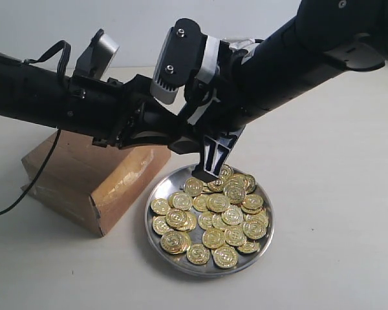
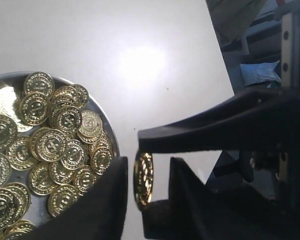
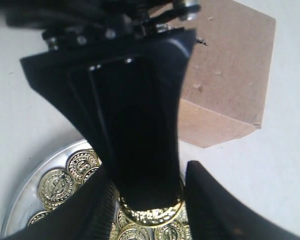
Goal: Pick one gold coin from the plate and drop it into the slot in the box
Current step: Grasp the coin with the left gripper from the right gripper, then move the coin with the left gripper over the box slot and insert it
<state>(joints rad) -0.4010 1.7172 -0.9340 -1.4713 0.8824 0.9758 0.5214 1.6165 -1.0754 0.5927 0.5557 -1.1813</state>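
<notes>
1. Handover looks to be the step in hand: both arms meet above the far rim of the plate point(image 1: 170, 184), beside the box point(image 1: 123, 184), and one gold coin point(image 2: 143, 180) is up off the heap of coins point(image 1: 223, 216).
2. Grip on that coin belongs to the right hand point(image 3: 151, 200), which is clenched across the coin's width. In the left wrist view one of its fingers point(image 2: 205, 135) bears on the top edge and the other props it from beneath, so the coin stands on edge.
3. Around it the left hand point(image 2: 148, 197) is released. Its two fingers straddle the coin, one towards each face, with pale tabletop point(image 1: 336, 194) showing through a gap on both sides.
4. From the right wrist view, one broad left finger lies over the coin's face, and only the gold rim peeps out under its tip.
5. On the box top, close against the arm in that same view, a small ragged dark mark is probably the slot point(image 3: 201, 41).
6. Next, by this reading, the left hand needs to close on the two faces, and only then should the right hand let go; an early release would likely drop the coin onto the plate.
7. After that comes the carry to the box. The coin's edge must line up with the narrow slit, so any tilt could catch it on the cardboard.
</notes>
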